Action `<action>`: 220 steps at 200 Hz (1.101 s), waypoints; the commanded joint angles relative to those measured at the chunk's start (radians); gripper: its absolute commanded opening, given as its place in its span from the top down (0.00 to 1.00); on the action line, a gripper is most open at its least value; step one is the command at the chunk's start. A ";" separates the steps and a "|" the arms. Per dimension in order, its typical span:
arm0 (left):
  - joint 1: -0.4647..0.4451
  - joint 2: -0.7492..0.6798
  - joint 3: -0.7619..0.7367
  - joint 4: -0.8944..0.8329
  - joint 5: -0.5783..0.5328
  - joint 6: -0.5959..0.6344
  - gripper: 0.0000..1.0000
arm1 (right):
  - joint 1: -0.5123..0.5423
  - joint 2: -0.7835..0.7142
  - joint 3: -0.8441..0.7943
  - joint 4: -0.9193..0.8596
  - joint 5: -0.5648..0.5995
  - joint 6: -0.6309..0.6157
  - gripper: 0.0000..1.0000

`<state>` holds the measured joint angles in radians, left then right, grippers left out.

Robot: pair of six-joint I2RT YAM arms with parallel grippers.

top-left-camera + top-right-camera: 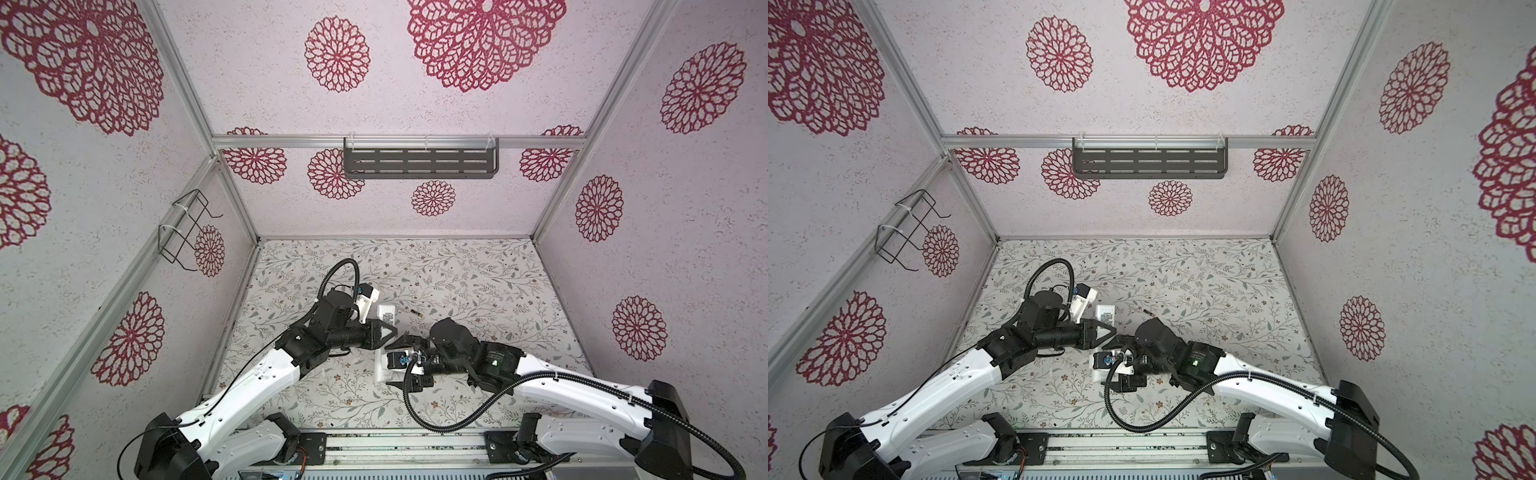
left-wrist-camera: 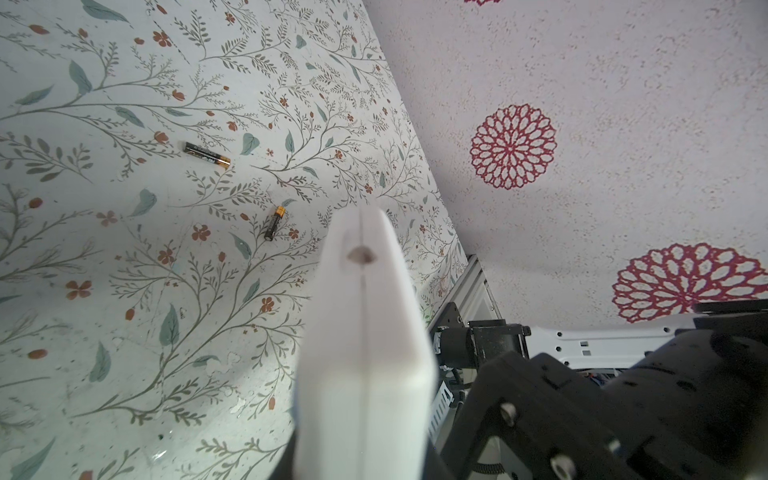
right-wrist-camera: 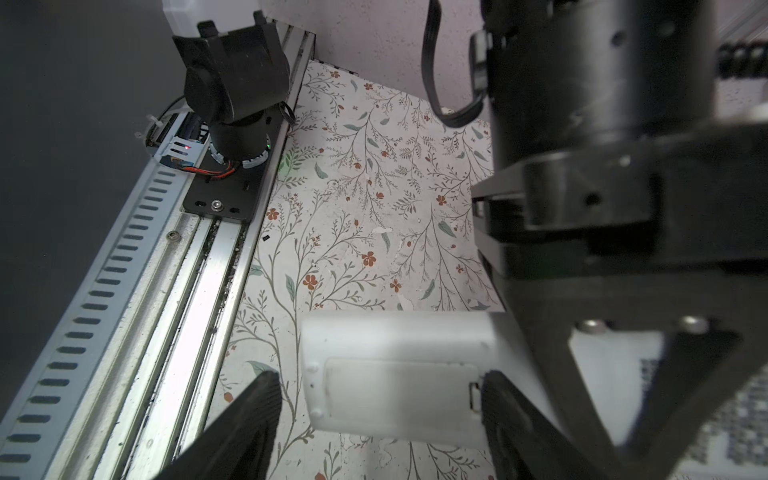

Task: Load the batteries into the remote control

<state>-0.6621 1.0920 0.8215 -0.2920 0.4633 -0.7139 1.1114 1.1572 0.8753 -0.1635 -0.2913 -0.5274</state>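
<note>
remote control (image 1: 385, 316) in the middle of the table (image 1: 478, 282), left gripper (image 1: 392, 332) at its left side, right gripper (image 1: 390, 365) around its near end, batteries (image 2: 207, 154) on the table nearby

We have both top views high above the bench (image 1: 478, 282), looking down, near-identical. Left wrist cam faces the right wall (image 2: 582, 124), right wrist cam the left wall; both sit close on the remote control (image 2: 365, 332).

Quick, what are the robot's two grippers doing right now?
Left gripper: closed, holding the remote control.
Right gripper: open, one finger on each side of the remote control's end.
</note>
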 commanded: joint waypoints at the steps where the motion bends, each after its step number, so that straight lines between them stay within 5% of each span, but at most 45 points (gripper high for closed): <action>1: -0.008 -0.037 0.022 0.139 0.040 -0.009 0.99 | 0.018 0.010 0.014 -0.108 -0.108 0.035 0.22; 220: -0.008 -0.040 0.016 0.110 0.031 0.006 0.99 | 0.018 -0.024 0.036 -0.128 -0.206 0.047 0.28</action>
<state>-0.6701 1.0863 0.8215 -0.3199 0.5049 -0.7071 1.1088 1.1431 0.8944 -0.2180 -0.3634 -0.5034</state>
